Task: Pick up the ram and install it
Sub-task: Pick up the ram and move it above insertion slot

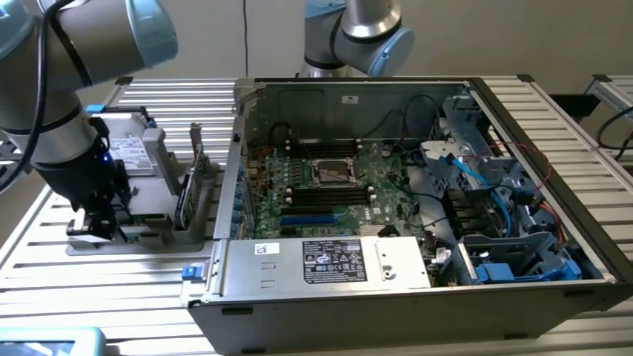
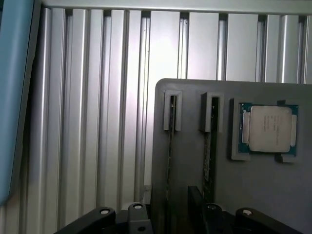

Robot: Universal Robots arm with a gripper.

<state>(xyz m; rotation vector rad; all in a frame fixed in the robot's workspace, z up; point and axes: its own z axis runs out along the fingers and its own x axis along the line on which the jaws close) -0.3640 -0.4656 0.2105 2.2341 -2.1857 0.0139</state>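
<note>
Two ram sticks stand on edge in slots of a grey holder [image 2: 253, 195]: one ram stick [image 2: 171, 146] and a second one [image 2: 209, 151] beside it. My gripper [image 2: 168, 219] is open, and its black fingertips [image 2: 196, 207] straddle the near end of the first stick without touching it. In the exterior view the gripper [image 1: 94, 222] hangs low over the holder [image 1: 148, 237], at that view's left. The open computer case [image 1: 416, 289] lies to the exterior view's right, with the motherboard [image 1: 386, 185] and its black memory slots [image 1: 327, 194] showing.
A processor chip [image 2: 268, 129] rests in a recess of the holder beside the sticks. A silver hard drive [image 1: 129, 152] and an upright expansion card [image 1: 196, 167] stand on the holder. A second arm's base [image 1: 356, 37] rises behind the case. The ribbed aluminium table [image 1: 89, 297] surrounds everything.
</note>
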